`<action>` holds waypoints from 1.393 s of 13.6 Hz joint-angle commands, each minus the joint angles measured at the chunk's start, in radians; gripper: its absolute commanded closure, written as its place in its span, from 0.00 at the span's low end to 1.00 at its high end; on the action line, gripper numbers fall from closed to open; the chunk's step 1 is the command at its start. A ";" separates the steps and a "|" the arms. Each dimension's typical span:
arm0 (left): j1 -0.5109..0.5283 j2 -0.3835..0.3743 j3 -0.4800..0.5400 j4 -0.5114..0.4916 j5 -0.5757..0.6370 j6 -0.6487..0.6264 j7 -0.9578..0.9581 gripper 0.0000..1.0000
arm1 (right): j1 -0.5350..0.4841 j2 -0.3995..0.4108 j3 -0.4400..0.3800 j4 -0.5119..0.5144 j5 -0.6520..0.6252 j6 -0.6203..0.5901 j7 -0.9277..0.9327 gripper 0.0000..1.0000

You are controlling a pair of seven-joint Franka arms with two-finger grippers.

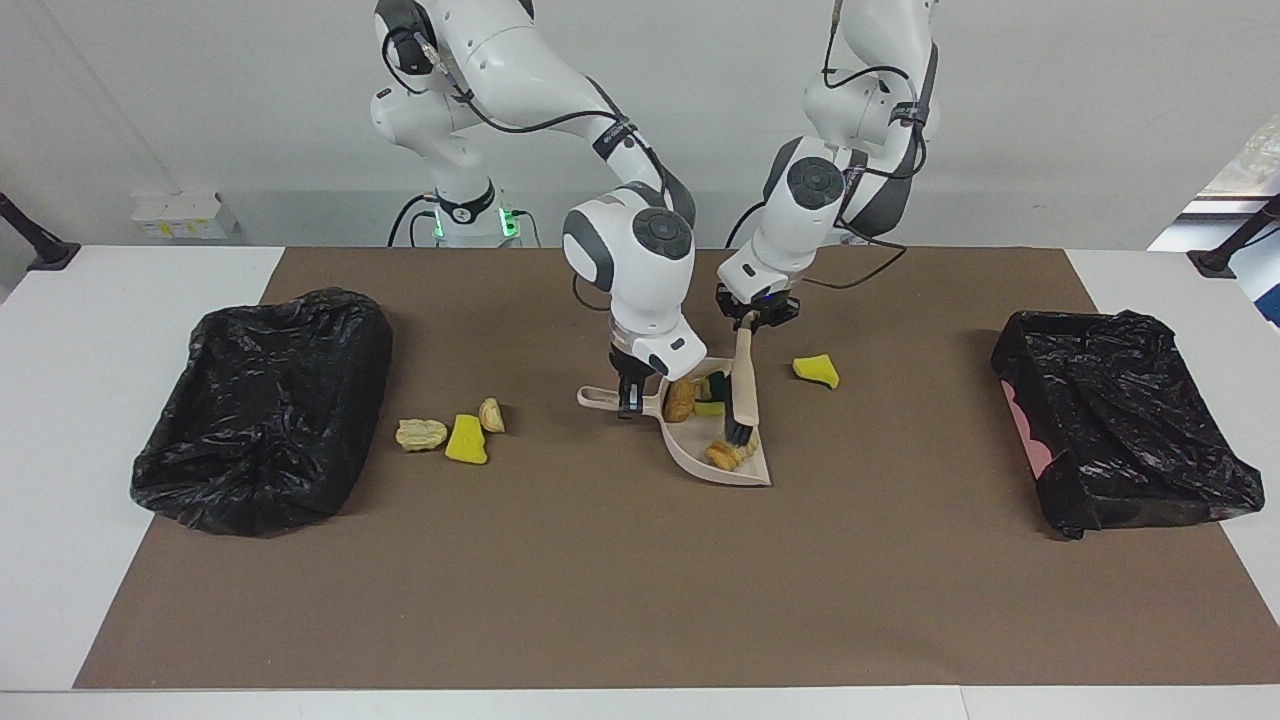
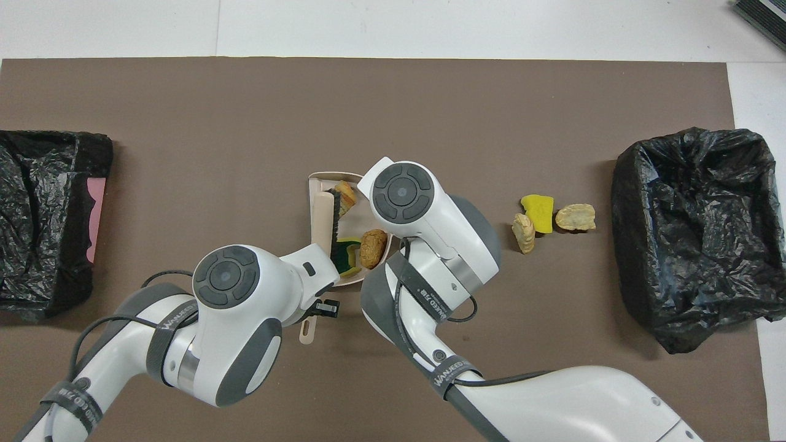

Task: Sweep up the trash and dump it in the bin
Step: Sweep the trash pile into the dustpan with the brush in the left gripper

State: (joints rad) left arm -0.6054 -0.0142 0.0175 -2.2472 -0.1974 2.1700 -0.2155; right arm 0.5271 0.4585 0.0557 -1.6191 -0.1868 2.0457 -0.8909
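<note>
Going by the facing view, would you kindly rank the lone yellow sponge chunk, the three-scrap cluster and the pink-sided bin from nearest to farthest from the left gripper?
From the left gripper, shut on the brush:
1. Lone yellow sponge chunk, on the mat beside the dustpan.
2. Three-scrap cluster, toward the right arm's end.
3. Pink-sided bin, at the left arm's end.
</note>
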 commanded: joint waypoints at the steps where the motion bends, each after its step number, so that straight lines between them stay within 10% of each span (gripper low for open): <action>1: 0.001 0.016 0.021 0.084 -0.027 -0.115 0.021 1.00 | -0.002 0.006 0.007 0.010 -0.020 0.016 0.044 1.00; 9: 0.183 -0.136 0.030 0.052 0.090 -0.461 -0.112 1.00 | 0.002 -0.011 0.009 0.039 -0.039 -0.090 -0.006 1.00; 19: 0.236 -0.217 0.022 -0.226 0.078 -0.279 -0.371 1.00 | 0.002 -0.029 0.009 -0.015 -0.023 -0.050 -0.014 1.00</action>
State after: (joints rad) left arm -0.3653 -0.2032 0.0466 -2.4406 -0.1124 1.8636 -0.5583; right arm 0.5370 0.4567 0.0557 -1.5962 -0.1955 1.9796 -0.8951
